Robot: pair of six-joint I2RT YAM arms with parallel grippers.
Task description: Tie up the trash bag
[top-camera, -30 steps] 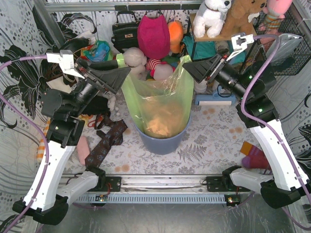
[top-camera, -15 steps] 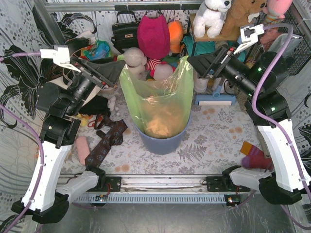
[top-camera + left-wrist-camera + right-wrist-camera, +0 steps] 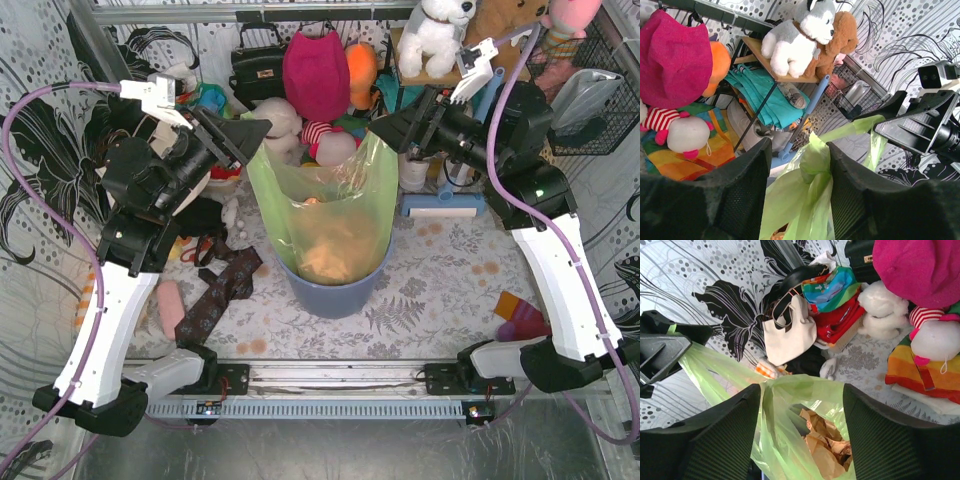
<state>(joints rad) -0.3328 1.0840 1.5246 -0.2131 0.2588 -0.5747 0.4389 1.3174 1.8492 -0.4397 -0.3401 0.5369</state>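
The trash bag (image 3: 322,205) stands in the blue-grey bin (image 3: 335,295) at the middle of the tabletop (image 3: 440,280). The left gripper (image 3: 262,128) and the right gripper (image 3: 378,128) — jaws closing on its rim — have both come slightly inward since a half second ago.

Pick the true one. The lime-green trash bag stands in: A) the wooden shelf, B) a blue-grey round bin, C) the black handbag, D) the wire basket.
B: in the top view the trash bag drops into the blue-grey round bin, whose wall shows around the bag's lower part.
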